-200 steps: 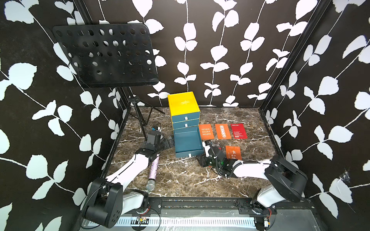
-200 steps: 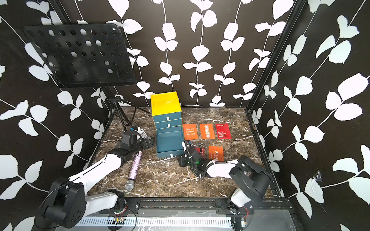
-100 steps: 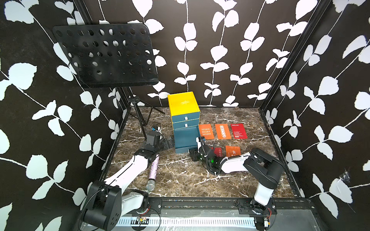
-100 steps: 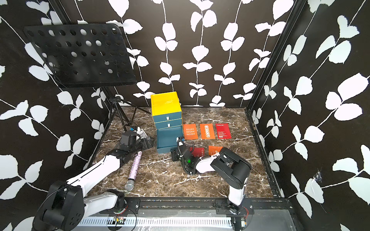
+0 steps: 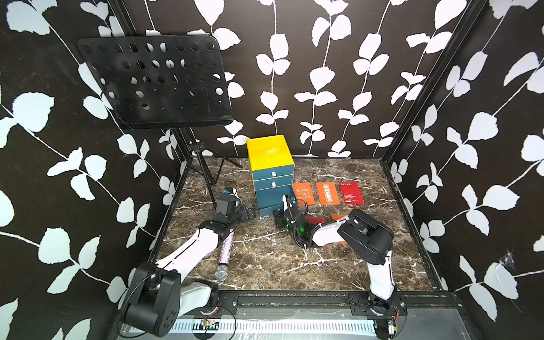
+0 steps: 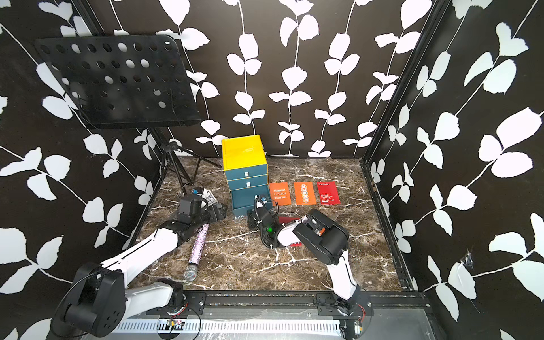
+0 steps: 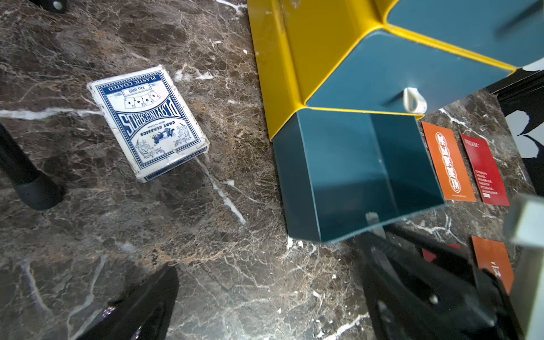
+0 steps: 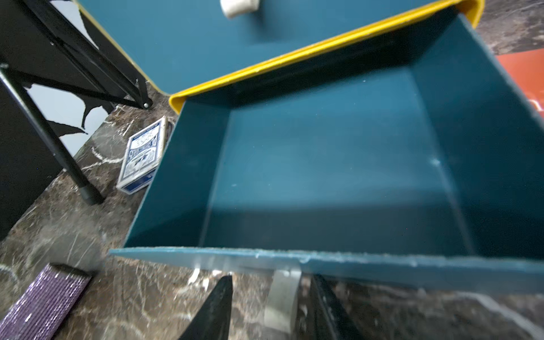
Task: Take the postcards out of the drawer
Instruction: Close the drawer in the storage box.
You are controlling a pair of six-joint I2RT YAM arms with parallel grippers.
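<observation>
The bottom teal drawer (image 5: 270, 200) of the yellow-topped cabinet (image 5: 269, 151) stands pulled out, and its inside (image 8: 323, 164) is bare. Three postcards lie in a row to its right: orange (image 5: 303, 193), orange (image 5: 327, 193) and red (image 5: 351, 192). A nearer red postcard (image 5: 315, 220) and an orange one (image 5: 338, 217) are partly hidden by my right arm. My right gripper (image 8: 270, 279) is open at the drawer's front, its fingers either side of the white pull tab (image 8: 282, 294). My left gripper (image 7: 270, 270) is wide open over bare table left of the drawer.
A blue and white card box (image 7: 147, 123) lies left of the cabinet. A purple glitter microphone (image 5: 225, 250) lies beside my left arm. A black music stand (image 5: 153, 82) on a tripod (image 5: 203, 167) stands at the back left. Patterned walls close in three sides.
My right gripper has swung left from beside the near postcards to the drawer's front. The drawer now sits further in than before. The left arm has barely moved.
</observation>
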